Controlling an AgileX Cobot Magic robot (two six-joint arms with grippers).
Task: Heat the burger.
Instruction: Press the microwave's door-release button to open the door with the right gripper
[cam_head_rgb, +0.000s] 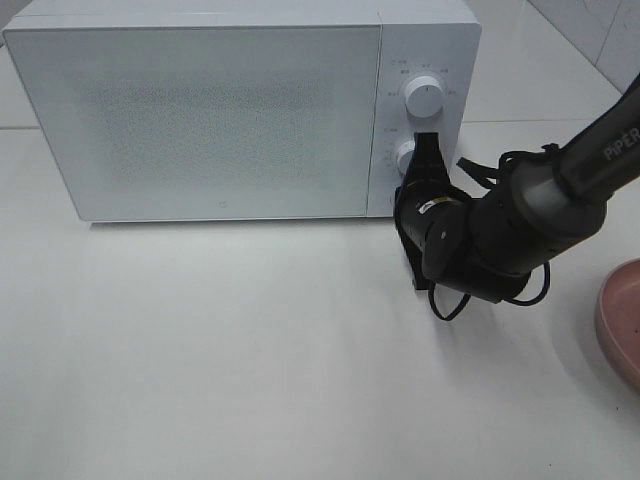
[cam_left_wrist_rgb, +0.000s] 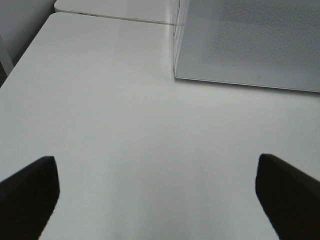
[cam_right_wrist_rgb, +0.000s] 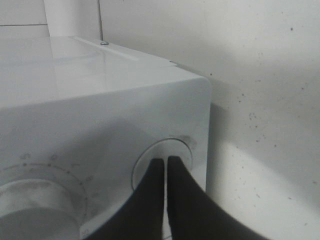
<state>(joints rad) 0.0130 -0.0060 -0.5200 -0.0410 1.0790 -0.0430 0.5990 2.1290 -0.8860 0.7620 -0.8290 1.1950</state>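
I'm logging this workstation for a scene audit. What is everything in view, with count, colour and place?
microwave: one, white, at the back of the table, door closed
knobs: two, white, on the microwave's right-hand panel, upper knob above lower knob
plate: one, pink, at the table's right edge, partly out of frame
table: one, white, under everything
burger: none visible
left gripper: one, black, open, over the table, facing the microwave's left front corner
right gripper: one, black, shut, tips at the lower knob
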